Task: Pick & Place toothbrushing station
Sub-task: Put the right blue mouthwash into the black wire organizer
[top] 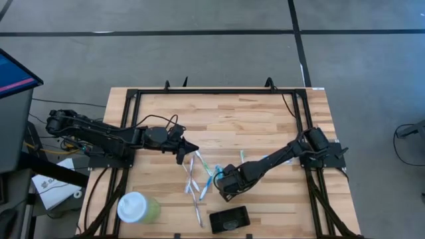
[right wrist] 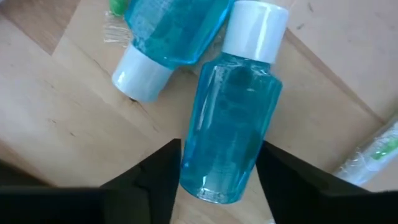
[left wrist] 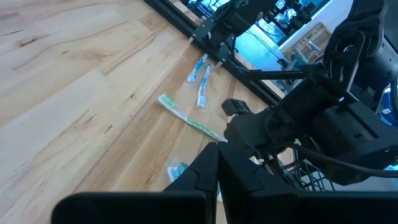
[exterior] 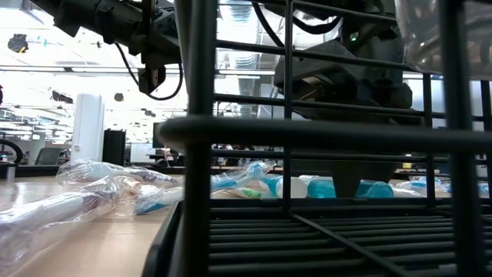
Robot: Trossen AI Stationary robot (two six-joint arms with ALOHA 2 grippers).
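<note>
Blue liquid fills the small clear bottle (right wrist: 230, 124) that lies on its side on the table (top: 265, 119), its white cap pointing away from the right tool (right wrist: 217, 171). That tool's two dark fingers stand on either side of the bottle body with a little space on each side, so we judge the tool is partly open and not yet gripping. To do this well, we think the fingers should close squarely on the middle of the body, clear of the second blue bottle (right wrist: 168, 28) that touches it near the cap, or the neighbour may roll. Wrapped toothbrushes (top: 196, 179) lie scattered just beside, toward the table's middle. Nearer the front edge sits the black holder (top: 229, 219), with no brush or bottle that we can make out inside. Farther along stands the pale green cup (top: 138, 208), lid on, contents hidden. Over the toothbrushes' far side hovers the left tool (top: 188, 149), closed and empty.
</note>
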